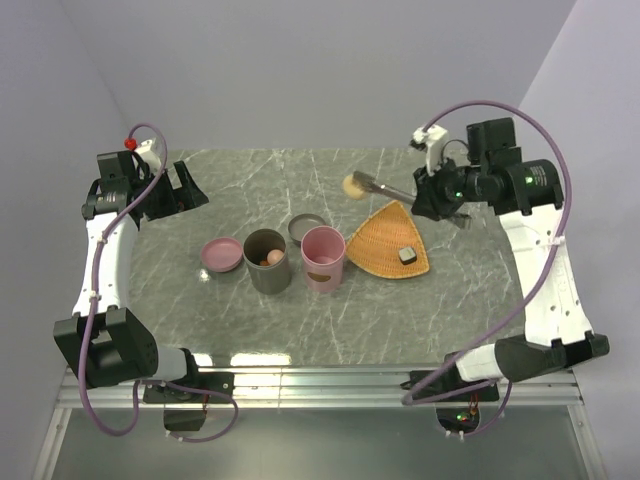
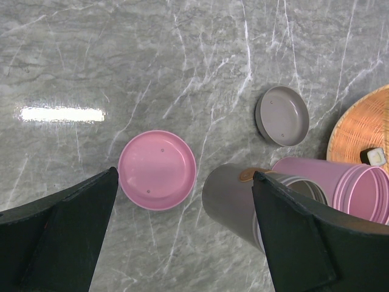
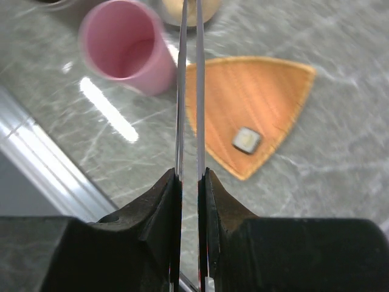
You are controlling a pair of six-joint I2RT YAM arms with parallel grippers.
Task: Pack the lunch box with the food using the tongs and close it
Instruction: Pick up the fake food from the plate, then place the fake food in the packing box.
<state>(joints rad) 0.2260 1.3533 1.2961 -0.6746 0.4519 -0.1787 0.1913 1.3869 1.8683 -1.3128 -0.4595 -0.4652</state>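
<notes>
- While the right gripper (image 3: 189, 176) pinches the tongs (image 3: 189, 91) partway along, its fingers (image 3: 159, 207) are pressed against the two metal arms, which run nearly parallel with a thin gap.
- Tongs: one pair. Tips are closed on one beige ball (image 1: 351, 185), at the top edge of the right wrist view.
- In the top view the ball is just past the far tip of the orange tray (image 1: 385, 238), over the grey marbled table (image 1: 470, 310).
- Tray: one, fan-shaped, flat on the table. It carries one dark block (image 1: 407, 255) near its near-right edge.
- Containers: two, upright, side by side in mid-table and touching or almost touching.
  - The grey container (image 1: 267, 262) is on the left and the pink container (image 1: 323, 259) on the right. Both are uncovered.
  - The grey one has two small pieces showing inside, one orange-brown and one pinkish. Can't tell if there's more underneath.
  - Can't make out anything in the pink one.
- Lids: two, both lying on the table.
  - The pink lid (image 2: 157, 170) is just left of the grey container.
  - The grey lid (image 2: 282, 115) is behind the pair.
- The left gripper (image 1: 183, 190) is spread wide and holds nothing. It sits at the far-left of the table, well apart from the containers.
- Arms: two, with only the right one engaged.
</notes>
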